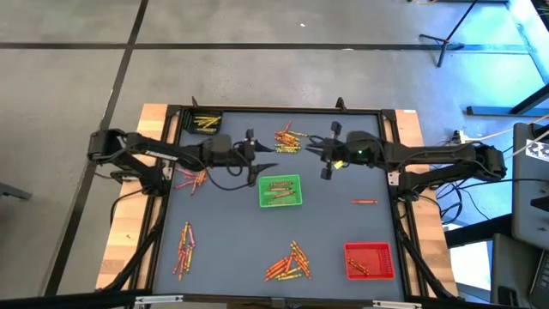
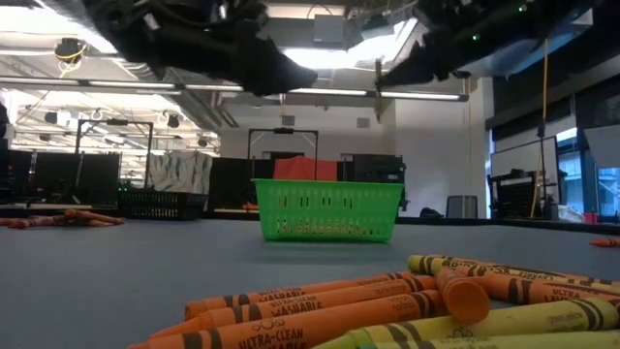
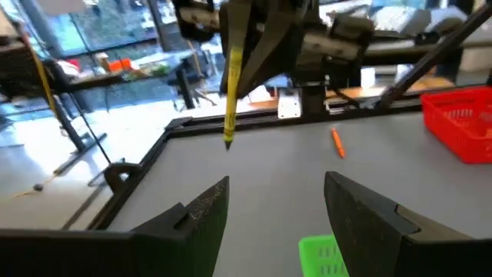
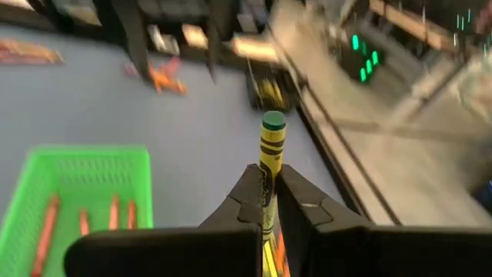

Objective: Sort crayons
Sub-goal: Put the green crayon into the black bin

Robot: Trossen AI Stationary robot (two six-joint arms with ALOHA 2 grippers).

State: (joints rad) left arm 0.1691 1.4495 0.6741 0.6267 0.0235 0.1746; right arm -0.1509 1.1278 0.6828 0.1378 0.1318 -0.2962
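My right gripper (image 4: 265,185) is shut on a yellow-wrapped crayon (image 4: 270,154) with a green end, above the table beyond the far right corner of the green tray (image 1: 280,190). In the left wrist view this crayon (image 3: 230,92) hangs nearly upright over bare table. My left gripper (image 3: 280,208) is open with nothing between its fingers, just beyond the tray's far left corner and facing the right gripper. Several orange crayons (image 4: 84,219) lie in the green tray. Loose crayon piles lie at the far middle (image 1: 290,137), left (image 1: 190,178), near left (image 1: 184,249) and near middle (image 1: 290,262). My right gripper pinches the yellow crayon between its two fingers, on the wrapper (image 4: 267,185) behind the green end. The crayon hangs nearly upright across the fingers, and its green end (image 4: 274,121) sticks out past the fingertips. It is lifted clear of the table.
A red tray (image 1: 369,260) stands near the table's near right corner, with a few crayons in it. A black tray (image 1: 204,123) with yellow crayons sits at the far left corner. One orange crayon (image 1: 364,201) lies alone right of the green tray.
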